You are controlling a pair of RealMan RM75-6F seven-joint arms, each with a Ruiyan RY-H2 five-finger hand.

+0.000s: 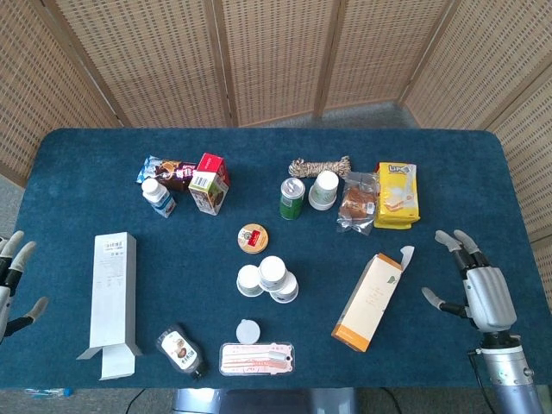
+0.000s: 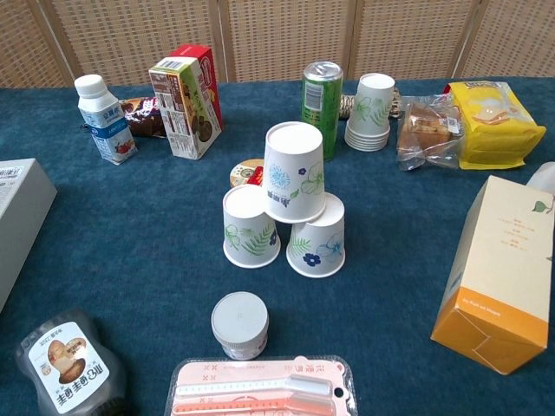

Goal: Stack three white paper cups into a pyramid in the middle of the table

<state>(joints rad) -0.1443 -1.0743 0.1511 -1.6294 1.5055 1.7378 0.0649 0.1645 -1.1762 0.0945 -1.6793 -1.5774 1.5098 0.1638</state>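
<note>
White paper cups with floral prints are stacked as a pyramid mid-table: two upside-down base cups, left base cup and right base cup, side by side, with the top cup upside down, resting across both and tilted slightly. In head view the pyramid sits near the centre of the dark blue cloth table.

Left hand at far left frame edge, off the table side, only partly visible; fingers apart, holding nothing. Right hand at right table edge, fingers spread, thumb out, holding nothing. Both well apart from the pyramid.

Other stuff: small round tin just behind the pyramid; green drink can and a spare stack of paper cups further back, side by side. Small white screw-lid jar in front of the pyramid, pink-trimmed plastic utensil pack at near edge. Dark sauce bottle near left. Long white carton lying flat on left. Orange-and-cream box on right. Small milk bottle, red-green carton back left. Yellow snack bag and clear pastry bag back right. Rope coil behind the can.
</note>
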